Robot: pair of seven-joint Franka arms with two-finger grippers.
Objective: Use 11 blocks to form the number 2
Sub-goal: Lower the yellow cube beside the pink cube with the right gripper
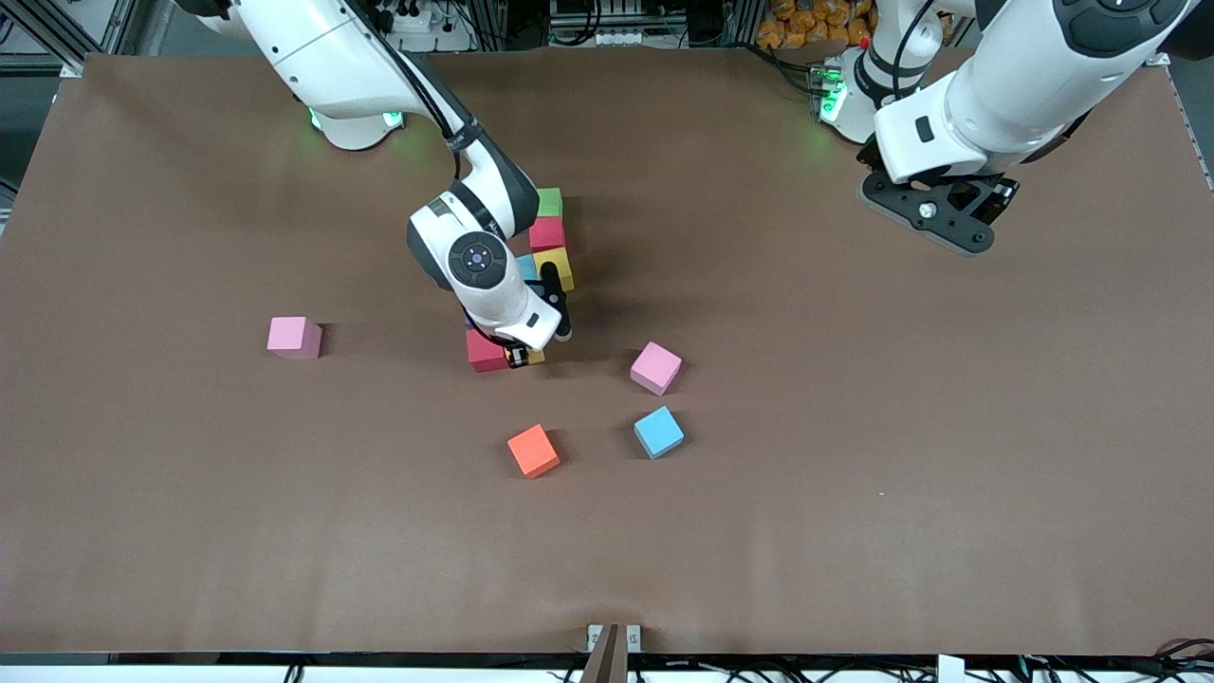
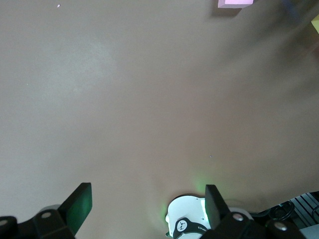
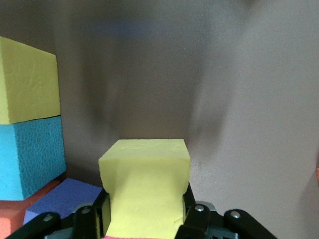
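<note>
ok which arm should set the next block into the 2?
Right. The right gripper already holds a yellow block in its jaws, low over the partly built figure, beside the red block. The left gripper waits open over bare table at its own end.

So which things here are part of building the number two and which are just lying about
Part of the job:
- started figure of blocks
- yellow block in the right gripper's jaws
- loose pink, pink, orange, light blue blocks

Just there:
- left gripper, open, waiting
- brown table cover
</note>
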